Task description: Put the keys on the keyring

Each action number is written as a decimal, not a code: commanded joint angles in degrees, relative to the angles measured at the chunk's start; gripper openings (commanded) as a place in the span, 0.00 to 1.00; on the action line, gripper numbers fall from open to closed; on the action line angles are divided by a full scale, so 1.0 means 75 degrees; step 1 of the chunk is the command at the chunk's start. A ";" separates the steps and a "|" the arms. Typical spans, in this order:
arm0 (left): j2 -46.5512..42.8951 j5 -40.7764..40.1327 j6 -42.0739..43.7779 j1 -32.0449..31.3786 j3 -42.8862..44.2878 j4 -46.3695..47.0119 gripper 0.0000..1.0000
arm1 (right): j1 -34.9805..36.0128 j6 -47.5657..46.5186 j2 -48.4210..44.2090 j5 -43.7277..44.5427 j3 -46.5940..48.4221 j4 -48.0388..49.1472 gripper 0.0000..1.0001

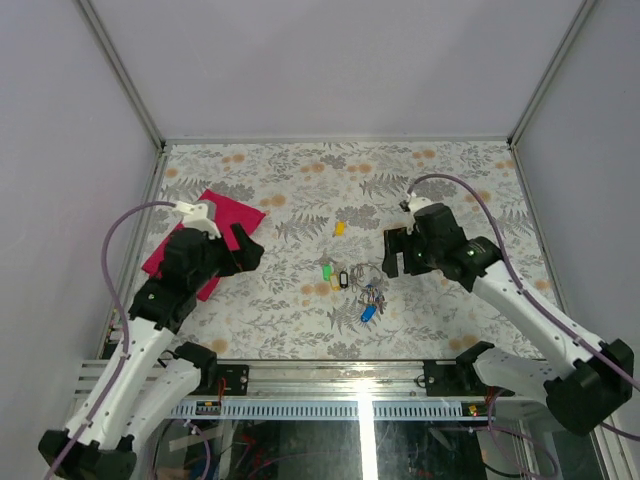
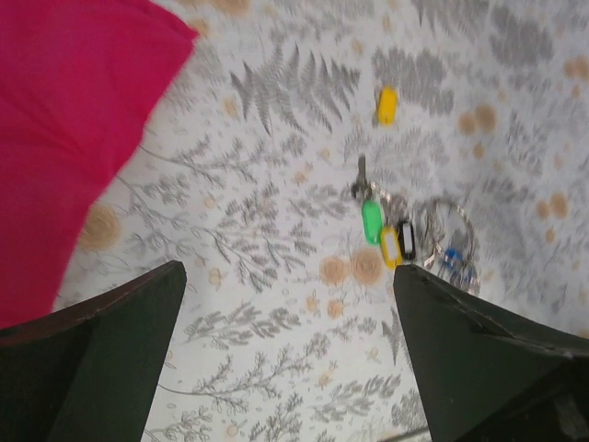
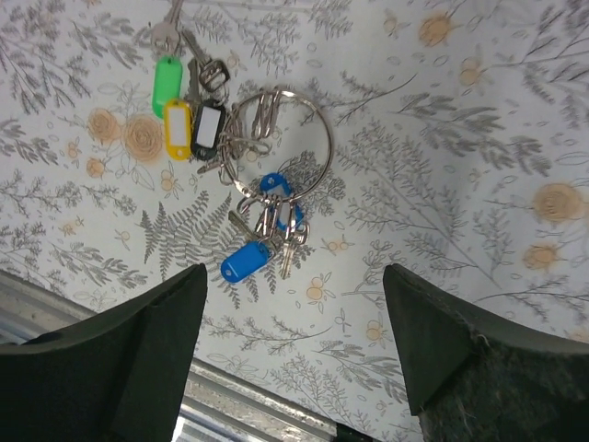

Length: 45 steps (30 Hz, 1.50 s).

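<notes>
The keys lie in a cluster mid-table. A green tag (image 3: 167,75), a yellow tag (image 3: 178,129) and a black tag (image 3: 209,129) lie side by side at the left rim of the wire keyring (image 3: 329,157). A blue-tagged key (image 3: 246,262) hangs off the ring's near side. One lone yellow tag (image 1: 339,228) lies farther back. My right gripper (image 3: 294,272) hovers open just right of the keyring, with nothing between its fingers. My left gripper (image 2: 287,276) is open over bare table, left of the green tag (image 2: 371,221) and the keyring (image 2: 451,230).
A red cloth (image 1: 205,235) lies at the left, partly under my left arm. A metal rail (image 3: 230,387) runs along the table's near edge, well clear of my right gripper. Grey walls close in the sides and back.
</notes>
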 commanded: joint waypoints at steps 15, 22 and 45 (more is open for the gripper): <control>0.0821 -0.1108 -0.0081 -0.1197 -0.0130 0.0318 1.00 | 0.1308 -0.0038 0.3019 -0.0935 0.0123 0.1915 0.64; 0.0833 -0.1138 -0.0043 -0.1205 -0.0118 0.0317 1.00 | 0.1540 0.0810 0.2800 0.0238 -0.0232 0.2078 0.58; 0.1425 -0.1489 -0.0023 -0.2947 0.0088 0.0391 0.93 | 0.2185 0.3876 0.0223 0.2887 -0.2474 0.2412 0.38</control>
